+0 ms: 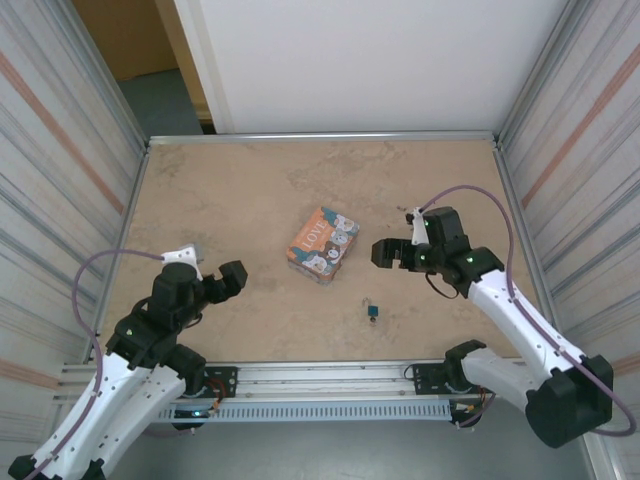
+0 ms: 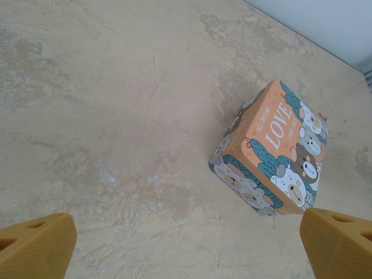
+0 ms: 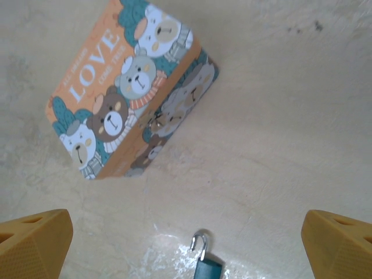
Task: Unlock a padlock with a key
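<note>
The padlock (image 1: 372, 311) is a tiny dark blue block lying on the table in front of the picture box. In the right wrist view the padlock (image 3: 206, 268) sits at the bottom edge, and its pale metal loop stands free at one end. My right gripper (image 1: 385, 252) hovers open above the table, right of the box and behind the padlock; its orange fingertips (image 3: 35, 241) are wide apart with nothing between them. Over at the near left my left gripper (image 1: 232, 280) is open too, its fingertips (image 2: 340, 241) spread and empty, pointing toward the box.
The orange-and-teal "LOVE" box (image 1: 323, 244) with cartoon bears lies mid-table, also in the left wrist view (image 2: 273, 151) and the right wrist view (image 3: 122, 93). Striped curtains close in the left and right sides. A metal rail (image 1: 320, 380) runs along the near edge.
</note>
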Controlling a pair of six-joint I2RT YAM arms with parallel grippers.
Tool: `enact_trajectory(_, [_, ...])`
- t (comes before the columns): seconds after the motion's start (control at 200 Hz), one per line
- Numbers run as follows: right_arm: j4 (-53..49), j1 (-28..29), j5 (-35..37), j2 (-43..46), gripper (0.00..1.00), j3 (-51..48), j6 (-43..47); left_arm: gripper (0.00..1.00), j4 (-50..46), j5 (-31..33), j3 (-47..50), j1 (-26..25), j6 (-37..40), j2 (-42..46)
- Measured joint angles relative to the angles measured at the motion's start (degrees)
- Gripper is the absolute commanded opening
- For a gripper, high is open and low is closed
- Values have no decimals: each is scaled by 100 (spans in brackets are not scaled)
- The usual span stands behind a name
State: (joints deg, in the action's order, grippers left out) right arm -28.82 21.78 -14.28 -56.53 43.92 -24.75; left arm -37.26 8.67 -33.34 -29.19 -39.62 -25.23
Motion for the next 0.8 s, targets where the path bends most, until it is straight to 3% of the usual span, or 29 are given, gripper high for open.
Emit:
enact_trajectory(0.396, [1276, -317, 483, 1244, 99, -1012, 162, 99, 0, 122, 0, 0, 90, -39])
enact_trajectory(0.797, [1956, -476, 2164, 2090, 99, -1829, 699, 99, -26, 175, 0, 0, 109, -37])
